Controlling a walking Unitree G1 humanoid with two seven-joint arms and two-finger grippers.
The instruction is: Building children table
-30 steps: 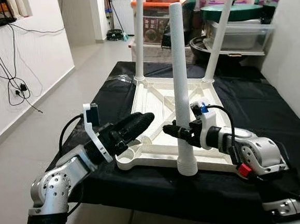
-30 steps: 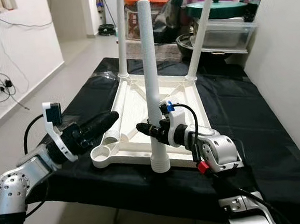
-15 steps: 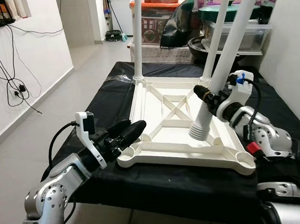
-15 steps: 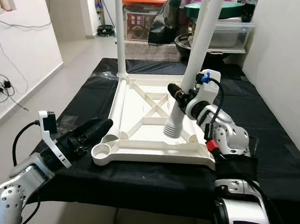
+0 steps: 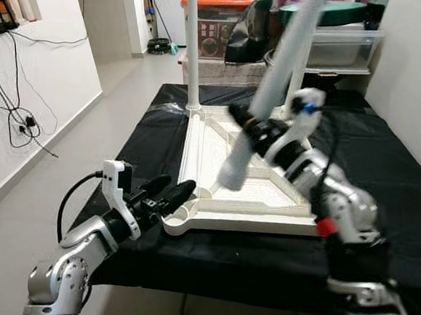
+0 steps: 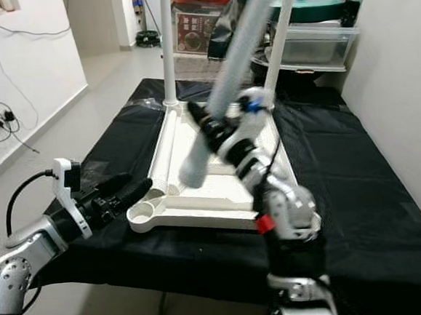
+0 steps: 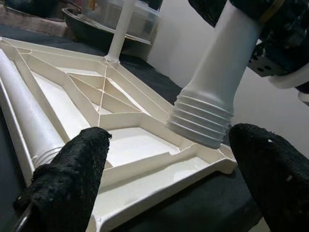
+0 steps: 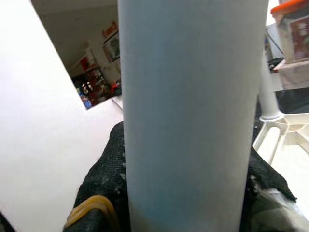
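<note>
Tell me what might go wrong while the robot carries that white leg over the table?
The right end effector grips the tilted table leg low down, so the long top could sway and knock the upright leg or the boxes behind.

The threaded end hangs above the upside-down tabletop, not lined up with a socket, so it might go in crooked.

The open left end effector sits close below and could get bumped.

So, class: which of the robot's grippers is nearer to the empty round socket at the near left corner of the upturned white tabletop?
Left. The left gripper hovers right beside the corner socket; the right gripper holds the loose leg tilted above the frame's middle.
</note>
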